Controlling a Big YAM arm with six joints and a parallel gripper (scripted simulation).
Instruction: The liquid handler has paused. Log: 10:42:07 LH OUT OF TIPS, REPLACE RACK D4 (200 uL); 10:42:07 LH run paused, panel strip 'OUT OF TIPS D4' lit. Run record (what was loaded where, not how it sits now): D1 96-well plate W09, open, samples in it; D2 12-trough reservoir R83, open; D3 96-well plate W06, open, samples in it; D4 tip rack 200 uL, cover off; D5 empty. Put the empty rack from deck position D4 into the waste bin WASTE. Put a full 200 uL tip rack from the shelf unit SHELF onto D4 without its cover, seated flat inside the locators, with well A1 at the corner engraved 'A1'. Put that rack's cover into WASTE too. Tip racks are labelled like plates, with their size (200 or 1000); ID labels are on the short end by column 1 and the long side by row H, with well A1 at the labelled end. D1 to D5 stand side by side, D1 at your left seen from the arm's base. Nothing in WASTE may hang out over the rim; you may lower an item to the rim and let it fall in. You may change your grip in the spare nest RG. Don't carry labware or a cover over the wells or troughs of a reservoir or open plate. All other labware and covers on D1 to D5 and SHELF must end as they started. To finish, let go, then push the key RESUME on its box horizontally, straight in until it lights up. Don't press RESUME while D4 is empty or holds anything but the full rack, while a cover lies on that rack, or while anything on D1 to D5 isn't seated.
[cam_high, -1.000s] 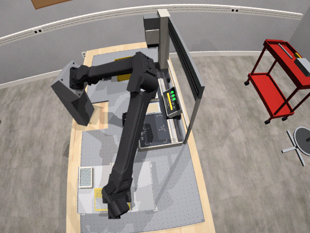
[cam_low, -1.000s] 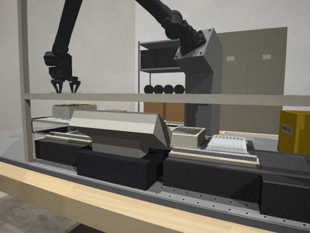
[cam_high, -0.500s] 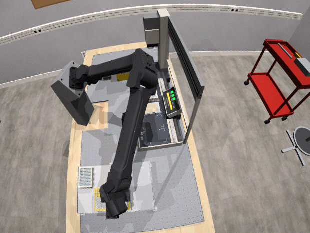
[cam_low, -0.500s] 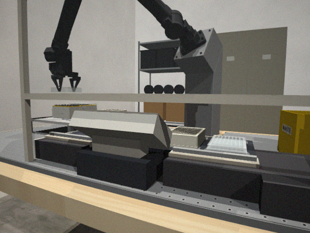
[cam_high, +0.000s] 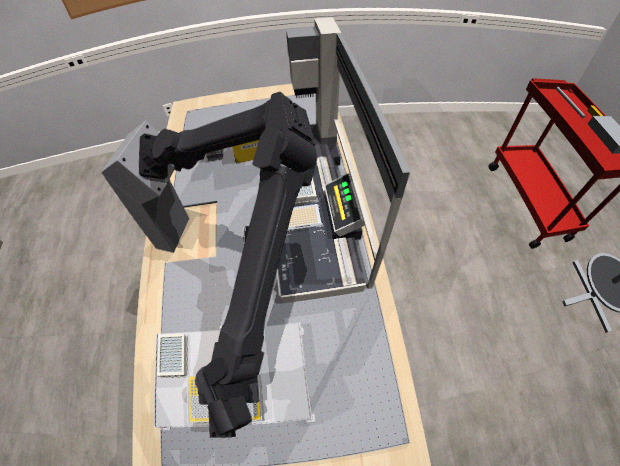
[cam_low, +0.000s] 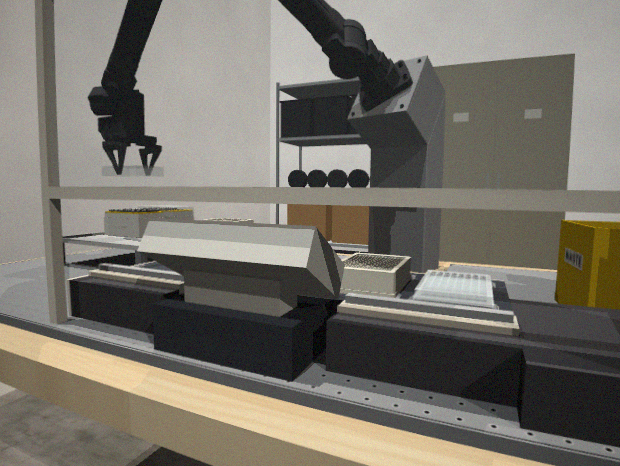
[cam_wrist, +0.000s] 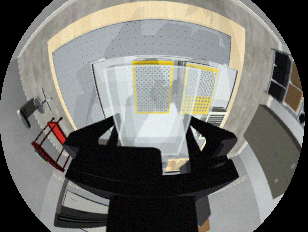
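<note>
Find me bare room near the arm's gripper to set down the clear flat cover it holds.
Room shows on the pale shelf top right of the black gripper, and on the perforated grey mat beyond it. Crowded: the shelf's left side, with the white-framed rack and the yellow-rimmed tip rack beneath the translucent cover.

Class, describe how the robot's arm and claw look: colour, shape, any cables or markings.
The arm is matt black throughout, built of long boxy links with rounded joints. The claw has two black triangular open-frame fingers. No cables or markings are visible. It is bolted to a grey angular pedestal.
</note>
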